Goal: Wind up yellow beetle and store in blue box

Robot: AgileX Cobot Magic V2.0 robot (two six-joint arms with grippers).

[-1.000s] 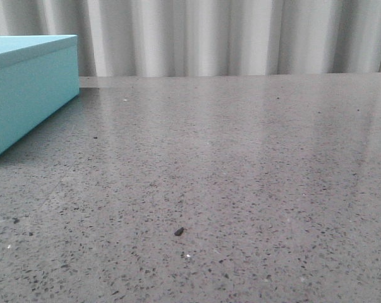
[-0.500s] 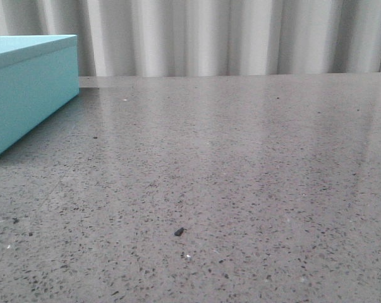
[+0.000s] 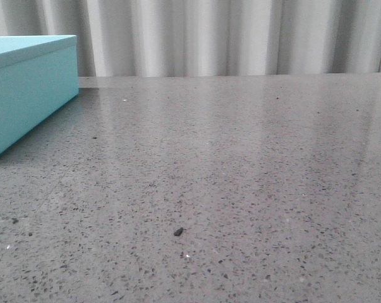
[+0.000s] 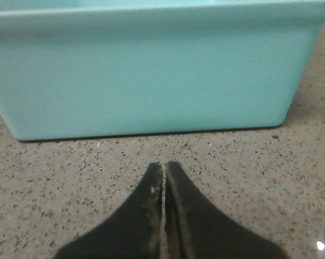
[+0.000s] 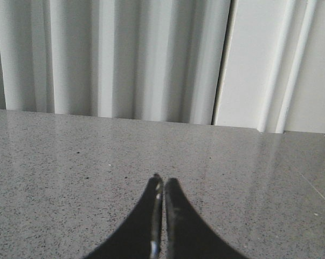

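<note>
The blue box [image 3: 26, 85] stands at the far left of the grey speckled table [image 3: 241, 164] in the front view, open. In the left wrist view its broad turquoise side [image 4: 151, 70] fills the picture just beyond my left gripper [image 4: 164, 167], which is shut with nothing between its dark fingers. My right gripper [image 5: 163, 182] is also shut and holds nothing, well above bare tabletop facing the white curtain [image 5: 124, 54]. The yellow beetle is out of view in every frame. Neither arm shows in the front view.
A small dark speck [image 3: 178, 231] lies on the table near the front. A pleated white curtain [image 3: 228, 38] hangs behind the table's far edge. A white panel [image 5: 281, 65] stands beside the curtain in the right wrist view.
</note>
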